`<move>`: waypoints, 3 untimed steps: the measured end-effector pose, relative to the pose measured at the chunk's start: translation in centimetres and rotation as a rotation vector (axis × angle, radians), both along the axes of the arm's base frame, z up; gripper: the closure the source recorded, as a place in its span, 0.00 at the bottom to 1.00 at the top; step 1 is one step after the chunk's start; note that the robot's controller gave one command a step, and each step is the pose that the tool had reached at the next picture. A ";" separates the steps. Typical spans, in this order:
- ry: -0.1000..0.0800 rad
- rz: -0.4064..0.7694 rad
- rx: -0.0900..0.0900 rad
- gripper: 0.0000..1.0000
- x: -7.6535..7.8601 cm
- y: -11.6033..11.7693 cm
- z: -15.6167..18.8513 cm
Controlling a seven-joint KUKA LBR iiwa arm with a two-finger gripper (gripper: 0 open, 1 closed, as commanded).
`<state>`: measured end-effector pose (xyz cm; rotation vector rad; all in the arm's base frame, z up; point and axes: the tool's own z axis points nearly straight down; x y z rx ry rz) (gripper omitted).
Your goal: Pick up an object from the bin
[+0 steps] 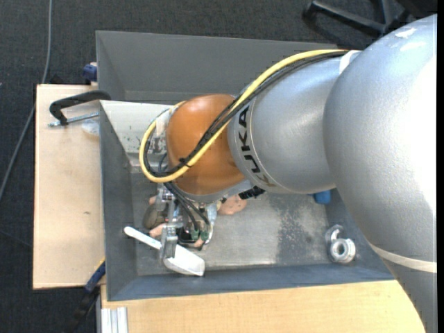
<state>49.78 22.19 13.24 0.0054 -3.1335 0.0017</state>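
Closing on the small heap at the lower left of the frame could go badly (I judge), because the gripper (pixel 175 231) stands among a white scoop-shaped piece (pixel 183 262) and darker bits, so two things might be pinched together or the scoop shoved against the bin (pixel 243 276) wall. Whether the fingers are released or clenched I cannot tell under the cables and orange cover (pixel 201 141), and farther up the arm hides most of a pink thing (pixel 232 204) and a blue one (pixel 321 198).
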 end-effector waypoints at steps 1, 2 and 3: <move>-0.008 -0.003 0.002 0.00 0.2 -0.1 0.5; -0.008 0.068 0.005 0.00 1.9 -3.3 -3.9; -0.014 0.283 0.009 0.00 2.9 -5.2 -5.3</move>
